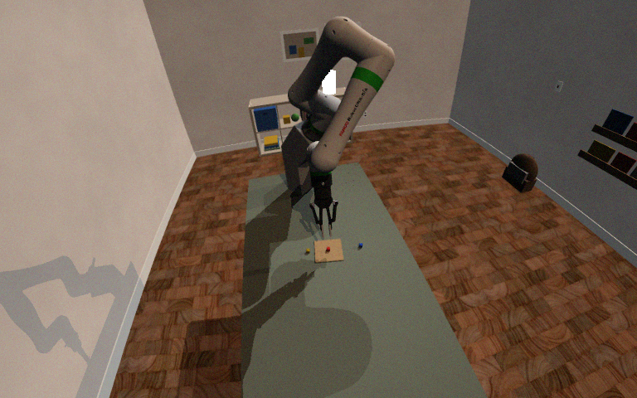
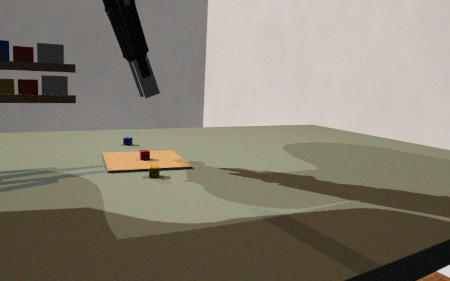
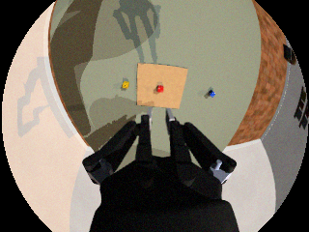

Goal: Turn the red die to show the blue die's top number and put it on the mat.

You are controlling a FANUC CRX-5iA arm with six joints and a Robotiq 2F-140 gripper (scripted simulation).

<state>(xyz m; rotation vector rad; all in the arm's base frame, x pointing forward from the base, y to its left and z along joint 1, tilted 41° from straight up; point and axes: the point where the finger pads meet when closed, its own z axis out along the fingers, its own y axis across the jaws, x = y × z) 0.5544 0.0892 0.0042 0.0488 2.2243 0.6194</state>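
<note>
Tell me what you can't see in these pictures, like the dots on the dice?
- Top numbers of red die, blue die and yellow die: too small in every view.
- Arm above the gripper: cut off by the exterior view's top edge.
- Mat: wrist view too coarse for detail.

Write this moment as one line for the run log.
gripper: open, empty, raised | red die: flat on mat | blue die, yellow die: off mat

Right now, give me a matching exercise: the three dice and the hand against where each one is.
1 red die
2 yellow die
3 blue die
4 hand

A in the air above the table, holding nothing
B on the tan mat
C off the mat, beyond its far edge
D off the mat, against its near edge

Pairs: 1-B, 2-D, 3-C, 4-A
</note>
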